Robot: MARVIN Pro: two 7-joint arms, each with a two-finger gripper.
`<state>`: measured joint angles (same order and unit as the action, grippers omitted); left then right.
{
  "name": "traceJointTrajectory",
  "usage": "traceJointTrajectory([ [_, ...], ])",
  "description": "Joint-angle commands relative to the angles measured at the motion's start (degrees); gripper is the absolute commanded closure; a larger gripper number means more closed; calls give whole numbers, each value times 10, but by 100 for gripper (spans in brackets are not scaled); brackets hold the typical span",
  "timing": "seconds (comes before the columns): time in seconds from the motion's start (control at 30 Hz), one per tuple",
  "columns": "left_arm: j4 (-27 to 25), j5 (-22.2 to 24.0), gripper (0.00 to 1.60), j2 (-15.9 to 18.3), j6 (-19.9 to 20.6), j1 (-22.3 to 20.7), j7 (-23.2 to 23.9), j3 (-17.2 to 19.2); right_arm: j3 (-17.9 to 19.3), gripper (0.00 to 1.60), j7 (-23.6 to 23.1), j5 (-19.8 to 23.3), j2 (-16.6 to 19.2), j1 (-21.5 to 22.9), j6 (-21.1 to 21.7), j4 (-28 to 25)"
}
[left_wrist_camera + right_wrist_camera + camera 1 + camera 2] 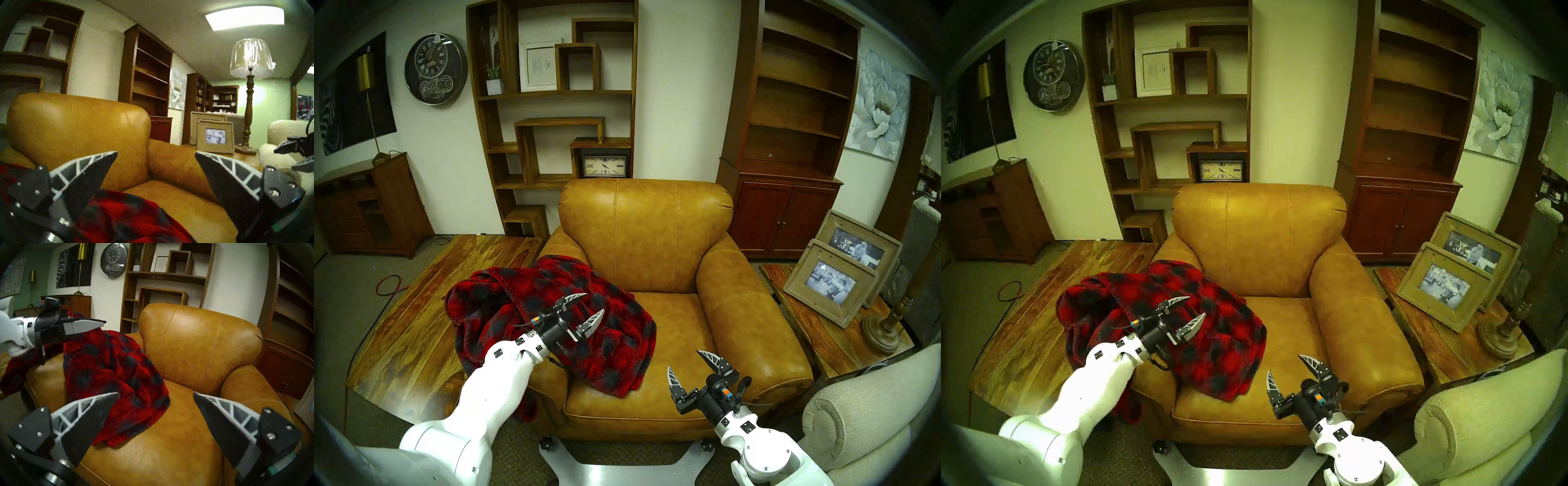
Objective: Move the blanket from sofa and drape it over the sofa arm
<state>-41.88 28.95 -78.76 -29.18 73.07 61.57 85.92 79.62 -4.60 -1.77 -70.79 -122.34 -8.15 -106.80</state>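
My left pincer [586,304] hangs over the blanket [592,342] with its jaws spread wide and nothing between them. From my head view its fingertips [582,296] point up and toward the sofa's [646,244] back, above the plaid folds rather than in them. From my left wrist the blanket [122,218] lies below and just in front of the left pincer [156,153], with the tan seat cushion showing between the two fingers.

The blanket is heaped over the sofa arm [551,247] on the view's left. One bunched part spills off the outer side of that arm toward the wooden table [415,305] beside it. The other part runs down the inner side and spreads across the near left portion of the seat. Bare leather of the sofa arm [49,378] shows at its front end in my right wrist view, with the blanket [110,375] on both sides of it.

My right pincer [687,363] is held over the front edge of the seat, well apart from the blanket. Its jaws stand wide apart and empty too. In its own wrist view the right pincer [156,395] frames the blanket's lower hem on the seat, which lies nearer its left finger.
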Motion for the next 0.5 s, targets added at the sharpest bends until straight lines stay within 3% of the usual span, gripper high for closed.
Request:
traceJointTrajectory([
  [0.0,-2,49,0,-68,38,44,-17,3,0,0,0,0,-1,4,-3,-8],
  [0.23,-6,95,0,-116,75,80,-35,7,-1,0,0,1,-1,5,-3,-7],
  [0.47,-16,137,0,-126,100,109,-49,20,-1,0,0,2,-1,6,-3,-7],
])
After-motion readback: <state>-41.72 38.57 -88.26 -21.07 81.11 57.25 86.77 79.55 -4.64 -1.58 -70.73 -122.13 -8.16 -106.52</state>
